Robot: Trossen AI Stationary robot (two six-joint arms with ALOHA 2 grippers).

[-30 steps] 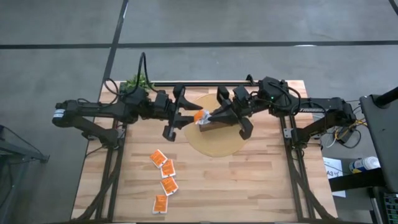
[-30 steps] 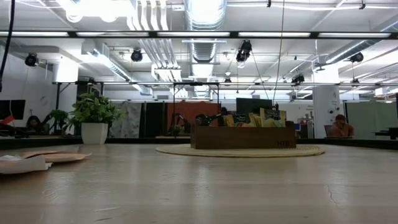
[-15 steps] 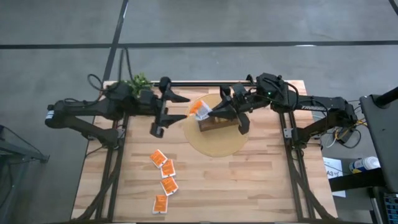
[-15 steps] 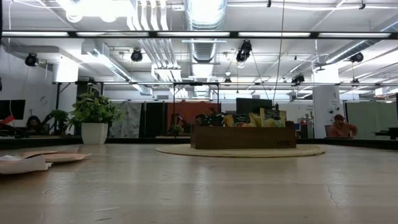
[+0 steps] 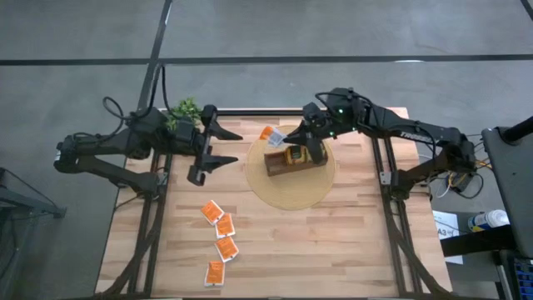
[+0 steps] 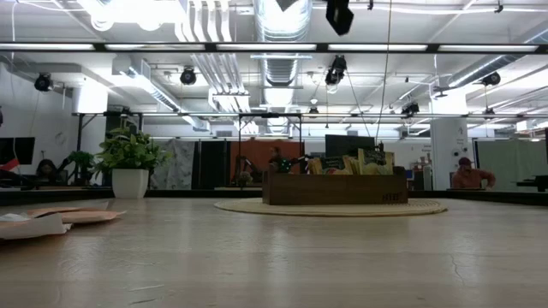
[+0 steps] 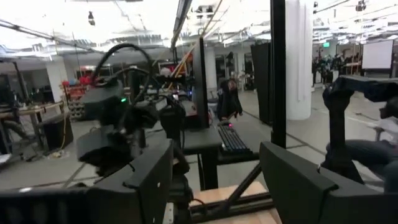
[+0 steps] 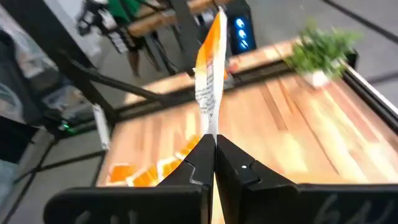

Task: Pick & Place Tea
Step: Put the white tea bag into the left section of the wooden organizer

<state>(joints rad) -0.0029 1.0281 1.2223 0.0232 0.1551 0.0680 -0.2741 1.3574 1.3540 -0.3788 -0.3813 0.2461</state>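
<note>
Table (image 5: pixel 350 242) of pale wood planks, spanning both arm stands. Round woven mat (image 5: pixel 291 193) lying at the far middle, with brown wooden box (image 5: pixel 293 162) standing on it, yellow and dark-labelled sachets upright inside. Potted plant (image 5: pixel 185 110) at the far left corner, just beside the left arm.

Left gripper (image 5: pixel 210 147) over the table left of the mat, fingers spread wide apart, nothing between them, well clear of the box. Right gripper (image 5: pixel 283 138) raised above the far left edge of the mat, just beyond the box's left end, fingers pressed together on the lower edge of one orange-and-white tea sachet (image 8: pixel 209 78). Held sachet standing on edge straight out of the fingertips, up off the table, touching neither box nor mat.

Four loose orange sachets (image 5: pixel 220 240) flat on the wood in a ragged line toward the near left, well apart from both grippers and from the box; seen again small and blurred beyond the right gripper's fingers (image 8: pixel 186 168) in the right wrist view.
</note>
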